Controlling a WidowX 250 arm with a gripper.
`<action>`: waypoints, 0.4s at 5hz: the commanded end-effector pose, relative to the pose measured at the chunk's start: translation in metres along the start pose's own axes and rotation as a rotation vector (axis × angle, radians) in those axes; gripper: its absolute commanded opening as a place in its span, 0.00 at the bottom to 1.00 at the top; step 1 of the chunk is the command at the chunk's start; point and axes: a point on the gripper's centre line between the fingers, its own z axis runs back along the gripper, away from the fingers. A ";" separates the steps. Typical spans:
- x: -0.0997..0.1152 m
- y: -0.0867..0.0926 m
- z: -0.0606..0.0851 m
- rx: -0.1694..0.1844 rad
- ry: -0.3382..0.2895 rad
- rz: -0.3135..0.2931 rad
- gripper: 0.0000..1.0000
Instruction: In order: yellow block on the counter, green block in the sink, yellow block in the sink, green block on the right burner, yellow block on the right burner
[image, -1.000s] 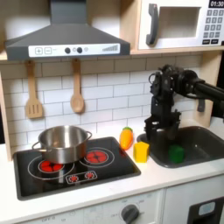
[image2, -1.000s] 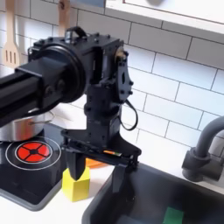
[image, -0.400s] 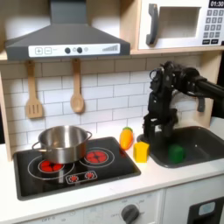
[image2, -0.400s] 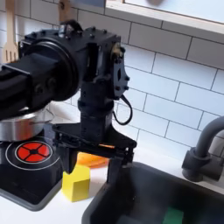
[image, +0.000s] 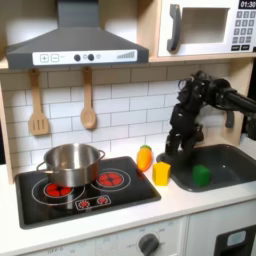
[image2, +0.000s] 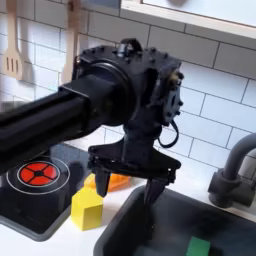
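The yellow block (image: 161, 173) is sitting on the counter (image: 120, 215), in the narrow strip between the black cooktop (image: 85, 190) and the rim of the sink (image: 232, 163). In the second exterior view it (image2: 88, 209) is resting at the cooktop's (image2: 30, 195) near corner, just beside the sink's (image2: 120, 225) edge, with a little bare counter (image2: 55, 245) in front of it. The green block (image: 201, 176) is lying inside the sink, close to the wall nearest the yellow block; in the second exterior view it (image2: 200, 246) is showing low on the basin floor. The orange-yellow toy (image: 145, 157) is lying behind the yellow block, toward the tiled wall. The steel pot (image: 70, 164) is occupying the cooktop's burner on the first exterior view's left, while the burner (image: 110, 179) beside it is lying bare. The black faucet (image2: 232, 170) is curving up at the sink's back edge.

The arm is reaching in from the first exterior view's right, bending down steeply so that the gripper (image: 173, 152) is pointing downward above the sink's rim. In the second exterior view the gripper (image2: 126, 192) is hanging with its fingers (image2: 102, 184) spread apart and holding nothing, one over the counter just behind the yellow block, the other over the basin.
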 end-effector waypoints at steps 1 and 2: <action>0.005 -0.005 -0.007 0.074 0.016 0.169 1.00; 0.002 -0.006 -0.004 0.083 0.054 0.184 1.00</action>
